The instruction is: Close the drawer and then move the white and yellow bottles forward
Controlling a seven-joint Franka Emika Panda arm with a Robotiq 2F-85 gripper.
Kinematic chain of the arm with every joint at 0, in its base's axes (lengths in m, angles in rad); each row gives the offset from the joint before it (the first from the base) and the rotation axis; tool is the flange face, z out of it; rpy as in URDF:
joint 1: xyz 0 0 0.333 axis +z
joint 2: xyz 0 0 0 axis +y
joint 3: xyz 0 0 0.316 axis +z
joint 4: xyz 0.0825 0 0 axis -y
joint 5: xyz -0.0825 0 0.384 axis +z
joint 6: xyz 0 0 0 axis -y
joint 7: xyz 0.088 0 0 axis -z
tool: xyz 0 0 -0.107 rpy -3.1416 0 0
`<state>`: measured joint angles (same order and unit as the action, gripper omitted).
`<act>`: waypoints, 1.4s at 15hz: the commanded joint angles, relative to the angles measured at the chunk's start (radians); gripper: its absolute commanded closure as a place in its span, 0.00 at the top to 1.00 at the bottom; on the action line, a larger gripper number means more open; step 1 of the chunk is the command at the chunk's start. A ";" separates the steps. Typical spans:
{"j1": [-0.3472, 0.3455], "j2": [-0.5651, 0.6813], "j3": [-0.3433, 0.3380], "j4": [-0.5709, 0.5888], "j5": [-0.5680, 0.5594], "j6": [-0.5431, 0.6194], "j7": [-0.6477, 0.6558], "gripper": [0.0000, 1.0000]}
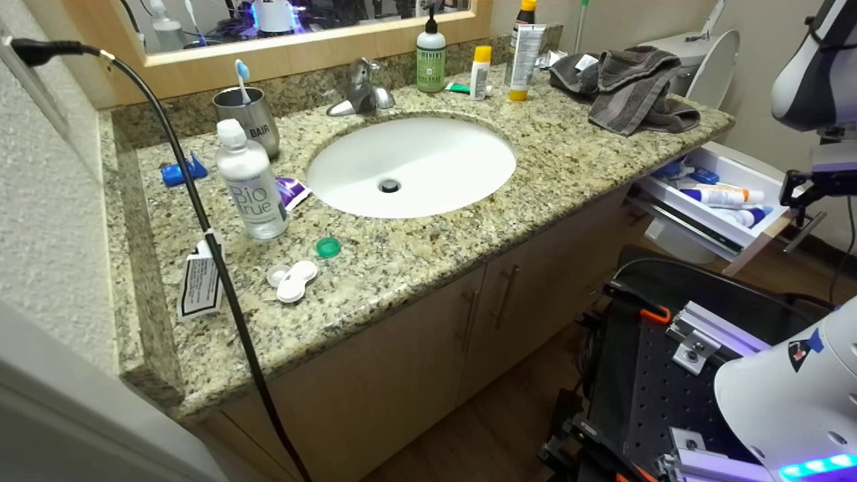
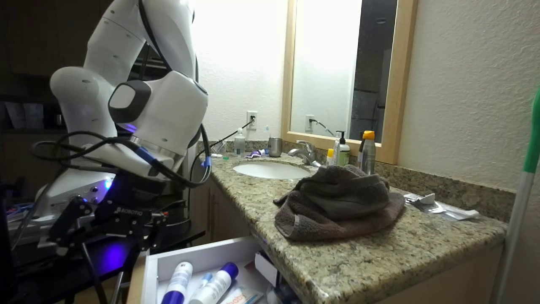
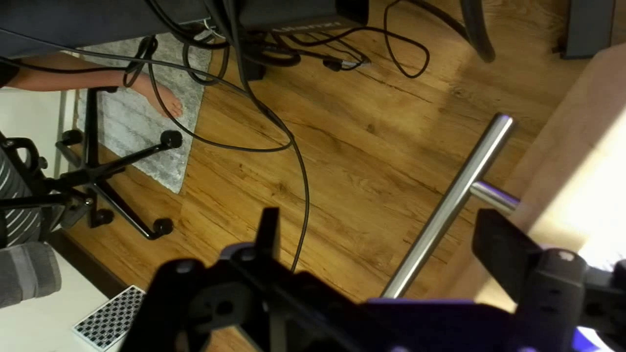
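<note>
The drawer (image 1: pixel 736 167) stands pulled out beneath the counter's end, several tubes inside its white walls. In an exterior view my gripper (image 2: pixel 103 248) hangs beside the drawer's wooden front, outside the box. It is open, with the fingers wide apart. The wrist view shows the metal handle (image 3: pixel 450 205) across the gap between the fingers and the right finger (image 3: pixel 508 249) close to the drawer front; contact cannot be judged. Behind the sink, a small white bottle with a yellow cap (image 1: pixel 480 73) stands beside a white tube on a yellow cap (image 1: pixel 525 60).
A crumpled grey towel (image 2: pixel 337 202) lies on the counter end above the drawer. The green soap bottle (image 1: pixel 430 60) and an orange-capped can (image 2: pixel 368 154) stand near the yellow-capped pair. The sink (image 1: pixel 415 167) takes up the counter's middle. Cables (image 3: pixel 298 161) trail across the floor.
</note>
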<state>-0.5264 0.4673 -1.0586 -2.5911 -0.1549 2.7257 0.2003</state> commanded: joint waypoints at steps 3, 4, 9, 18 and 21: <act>0.025 0.118 0.076 0.046 0.084 -0.058 0.026 1.00; 0.012 0.101 0.095 0.049 0.110 -0.066 0.023 1.00; -0.092 -0.021 0.209 0.051 0.344 -0.004 0.009 1.00; -0.367 -0.016 0.631 0.162 0.786 0.126 0.072 1.00; -0.345 0.046 0.647 0.228 0.776 0.030 0.179 1.00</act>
<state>-0.8685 0.4368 -0.4592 -2.4566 0.6060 2.8434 0.2932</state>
